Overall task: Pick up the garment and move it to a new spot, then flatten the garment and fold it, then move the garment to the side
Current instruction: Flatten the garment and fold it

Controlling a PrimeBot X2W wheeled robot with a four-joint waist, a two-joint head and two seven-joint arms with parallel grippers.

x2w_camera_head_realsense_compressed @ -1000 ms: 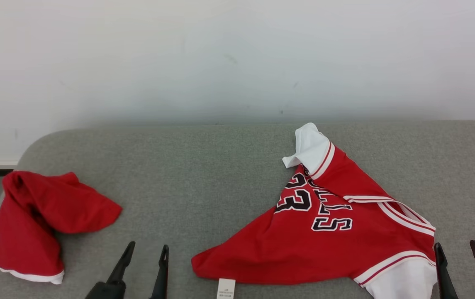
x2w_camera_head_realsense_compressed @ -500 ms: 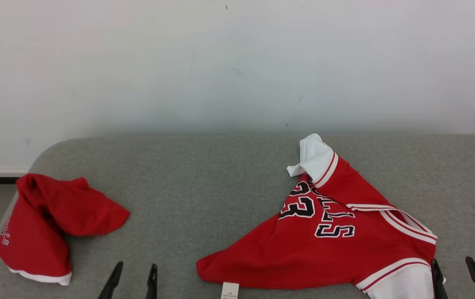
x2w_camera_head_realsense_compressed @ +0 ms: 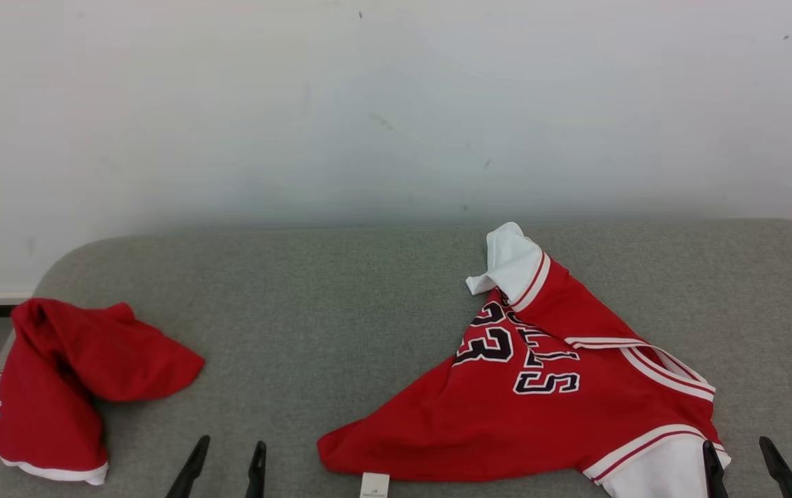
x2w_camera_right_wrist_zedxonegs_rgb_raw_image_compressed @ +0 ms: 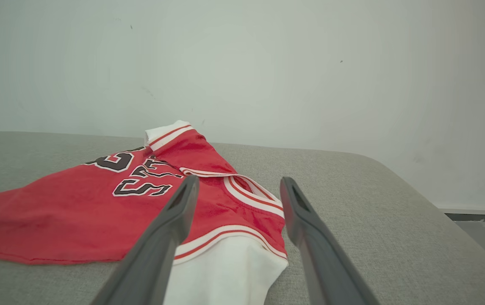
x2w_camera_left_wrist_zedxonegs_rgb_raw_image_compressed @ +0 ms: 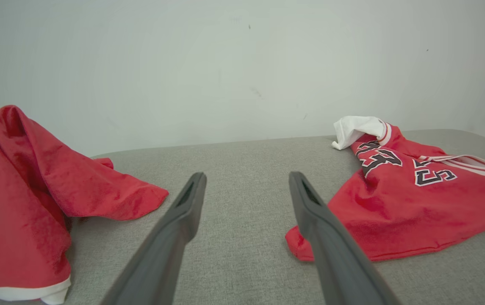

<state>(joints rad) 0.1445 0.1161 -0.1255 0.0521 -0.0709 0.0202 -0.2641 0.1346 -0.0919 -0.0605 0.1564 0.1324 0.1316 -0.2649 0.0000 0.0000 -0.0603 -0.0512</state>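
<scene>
A red jersey [x2w_camera_head_realsense_compressed: 541,408] with white sleeves and a black "23" lies crumpled on the right half of the grey padded table [x2w_camera_head_realsense_compressed: 340,311]. It also appears in the left wrist view [x2w_camera_left_wrist_zedxonegs_rgb_raw_image_compressed: 394,216] and the right wrist view [x2w_camera_right_wrist_zedxonegs_rgb_raw_image_compressed: 77,212]. My right gripper [x2w_camera_head_realsense_compressed: 735,448] stands open at the jersey's near white sleeve [x2w_camera_right_wrist_zedxonegs_rgb_raw_image_compressed: 225,271], touching nothing [x2w_camera_right_wrist_zedxonegs_rgb_raw_image_compressed: 239,182]. My left gripper [x2w_camera_head_realsense_compressed: 229,446] is open over bare table [x2w_camera_left_wrist_zedxonegs_rgb_raw_image_compressed: 247,178], between the jersey and a second red garment [x2w_camera_head_realsense_compressed: 57,366].
The second red garment [x2w_camera_left_wrist_zedxonegs_rgb_raw_image_compressed: 22,182] is heaped at the table's left edge, with a white hem showing. A white wall [x2w_camera_head_realsense_compressed: 368,104] runs right behind the table. The table's rounded right end [x2w_camera_right_wrist_zedxonegs_rgb_raw_image_compressed: 416,203] drops to the floor.
The head camera has shifted, so the whole scene sits a little lower. Both grippers have drawn back toward the bottom edge, still open. Neither garment has moved on the table.
</scene>
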